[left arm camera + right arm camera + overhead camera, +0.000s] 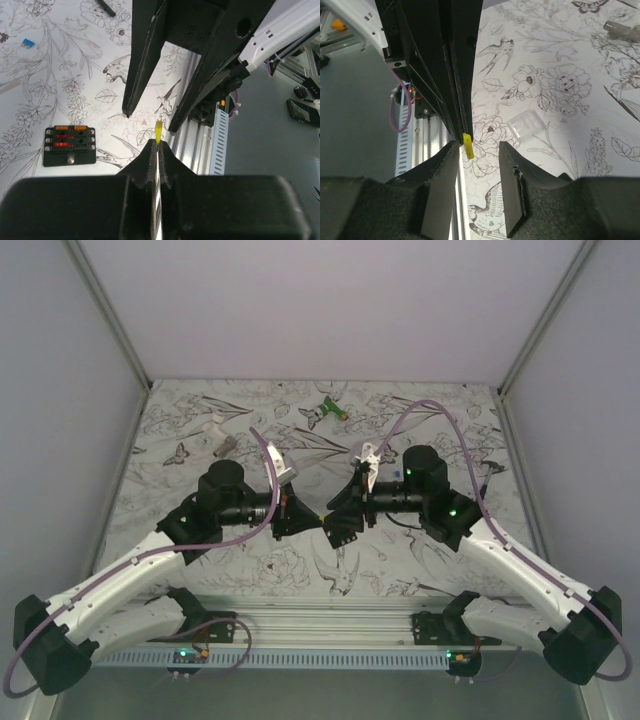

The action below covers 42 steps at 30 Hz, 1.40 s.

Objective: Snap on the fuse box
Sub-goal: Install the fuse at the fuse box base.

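Observation:
The fuse box point(69, 145) lies flat on the flower-print table, a black block with red and orange fuses in its slots; the top view shows part of it below the right gripper's fingers. Above the table my left gripper point(158, 144) is shut on a tiny yellow fuse point(158, 131) that sticks out past its tips. My right gripper point(479, 147) faces it, open, one finger on each side of the yellow fuse point(468, 146). The fuse sits close to the right gripper's left pad. In the top view both grippers meet at mid-table, the left gripper point(312, 519) against the right gripper point(336, 521).
A clear plastic cover point(525, 126) lies on the table beyond my right fingers. A loose blue fuse point(28, 43) lies far from the box. A green-and-white tool point(328, 408) rests at the back. The aluminium rail point(330, 625) runs along the near edge.

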Tool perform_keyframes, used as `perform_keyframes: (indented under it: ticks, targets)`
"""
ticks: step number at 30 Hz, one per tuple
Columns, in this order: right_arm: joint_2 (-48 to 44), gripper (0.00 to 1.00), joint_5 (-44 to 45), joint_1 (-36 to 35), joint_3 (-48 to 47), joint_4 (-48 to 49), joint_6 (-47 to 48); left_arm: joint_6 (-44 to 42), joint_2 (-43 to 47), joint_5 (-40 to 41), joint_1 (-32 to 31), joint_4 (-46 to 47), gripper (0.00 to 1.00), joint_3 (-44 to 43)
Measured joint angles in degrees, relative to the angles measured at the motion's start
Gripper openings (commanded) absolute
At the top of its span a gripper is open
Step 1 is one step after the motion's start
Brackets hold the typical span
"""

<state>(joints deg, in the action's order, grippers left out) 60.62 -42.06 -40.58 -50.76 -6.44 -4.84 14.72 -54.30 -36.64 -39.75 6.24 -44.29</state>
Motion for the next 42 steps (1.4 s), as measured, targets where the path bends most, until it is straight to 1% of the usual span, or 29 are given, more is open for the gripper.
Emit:
perform_keyframes:
  ticks: [4, 10, 12, 15, 19, 20, 21, 23, 25, 27, 28, 30, 35, 37, 40, 42]
  targets:
    - [0.85, 0.38, -2.73, 0.0, -0.07, -0.02, 0.92, -0.26, 0.0, -1.38, -0.13, -0.15, 0.0, -0.44]
    - [1.42, 0.24, -5.75, 0.0, -0.48, -0.04, 1.53, -0.46, 0.02, -2.19, -0.44, -0.26, 0.0, -0.68]
    - [1.42, 0.16, -6.32, 0.0, -0.66, -0.02, 1.64, -0.48, 0.02, -2.43, -0.44, -0.26, 0.0, -0.74]
    - [1.38, 0.01, -7.19, 0.0, -0.72, -0.04, 1.75, -0.61, 0.0, -2.45, -0.44, -0.26, 0.0, -0.76]
    - [1.29, 0.0, -7.43, 0.0, -0.72, -0.24, 2.29, -0.81, 0.0, -2.38, -0.44, -0.24, 0.0, -0.76]
    - [1.29, 0.0, -7.41, 0.0, -0.72, -0.26, 2.43, -0.85, 0.0, -2.29, -0.44, -0.26, 0.03, -0.76]
    - [1.29, 0.0, -7.32, 0.0, -0.72, -0.28, 2.51, -0.85, 0.0, -2.16, -0.46, -0.26, 0.09, -0.76]
    - [1.29, 0.0, -6.6, 0.0, -0.72, -0.48, 2.64, -0.85, 0.04, -1.18, -0.52, -0.22, 0.26, -0.68]
    - [1.29, 0.0, -4.7, 0.0, -0.74, -1.36, 2.69, -0.87, 0.39, 0.72, -0.66, -0.17, 0.38, -0.09]
    - [1.33, 0.0, -1.46, 0.0, -0.79, -2.95, 2.49, -0.68, 1.31, 3.82, -0.66, -0.46, 0.43, 1.16]
    - [1.4, 0.0, 0.63, 0.0, -0.81, -3.8, 2.38, -0.48, 1.79, 5.73, -0.66, -0.74, 0.47, 1.75]
    - [1.81, 0.0, 5.18, -0.2, -0.9, -5.49, 1.53, 0.09, 2.86, 10.05, -0.63, -1.64, 0.59, 3.08]
    - [4.57, 0.0, 19.58, -2.67, -0.92, -9.84, -2.03, 2.82, 5.05, 23.54, -0.15, -4.26, 0.78, 6.64]
    - [5.84, 0.0, 25.53, -4.22, -0.9, -11.45, -3.87, 3.91, 5.35, 28.72, 0.42, -5.84, 0.83, 7.61]
    - [7.1, 0.0, 32.54, -5.9, -0.85, -13.16, -6.4, 5.25, 5.33, 34.25, 1.51, -7.78, 0.9, 8.41]
    - [7.89, 0.0, 37.4, -6.95, -0.55, -13.62, -8.11, 6.08, 5.18, 37.35, 2.34, -8.96, 0.93, 8.63]
